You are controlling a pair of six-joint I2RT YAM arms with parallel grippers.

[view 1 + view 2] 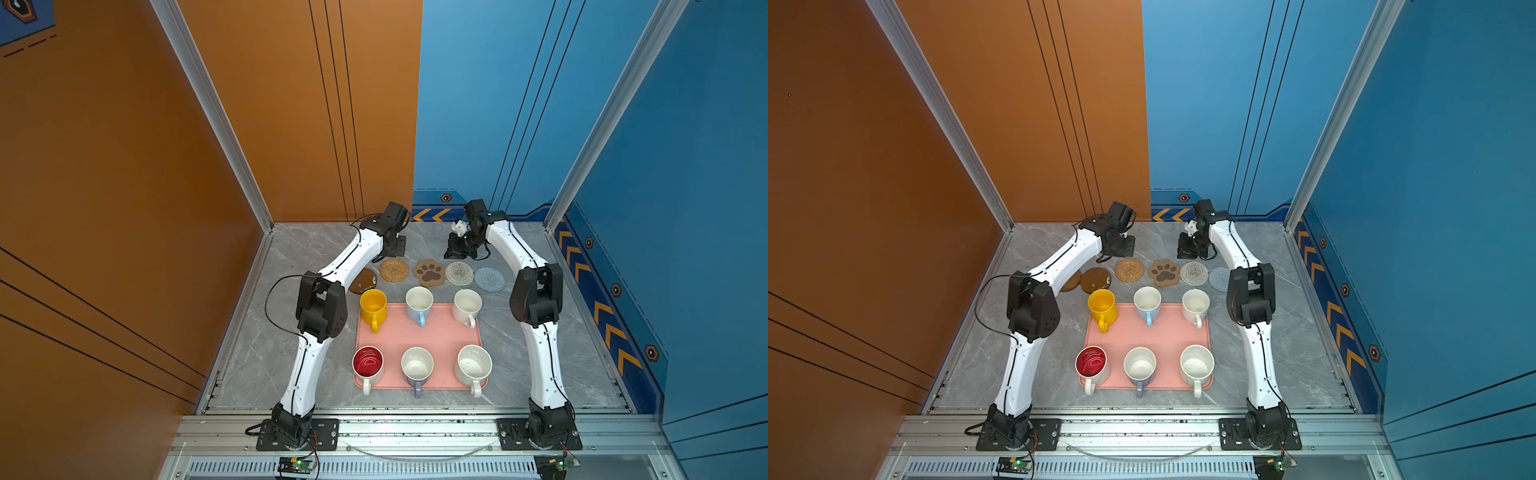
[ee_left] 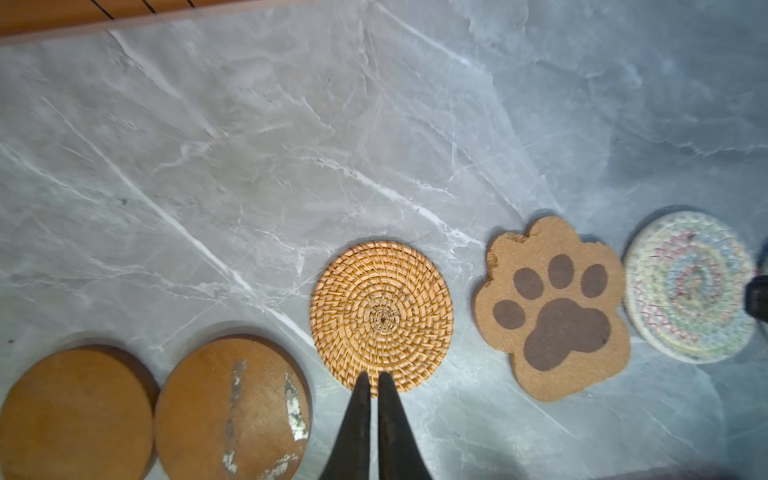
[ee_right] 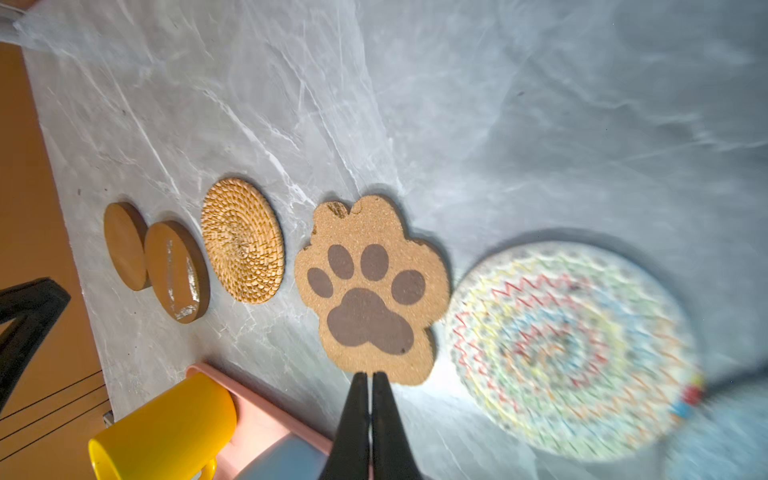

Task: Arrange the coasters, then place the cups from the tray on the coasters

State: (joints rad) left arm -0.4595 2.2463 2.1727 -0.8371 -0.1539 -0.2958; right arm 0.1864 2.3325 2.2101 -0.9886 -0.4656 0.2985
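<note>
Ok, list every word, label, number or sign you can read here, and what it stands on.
Words, brands, numbers: none readable in any view.
Yellow chevron arrows: on the blue side wall.
Dark paw print: on the brown cork paw-shaped coaster.
Hexagon emblems on that wall: too small to read.

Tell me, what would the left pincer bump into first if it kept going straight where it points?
Probably the tan woven coaster: the shut left pincer points at its near edge. How high it hovers above is unclear.
</note>
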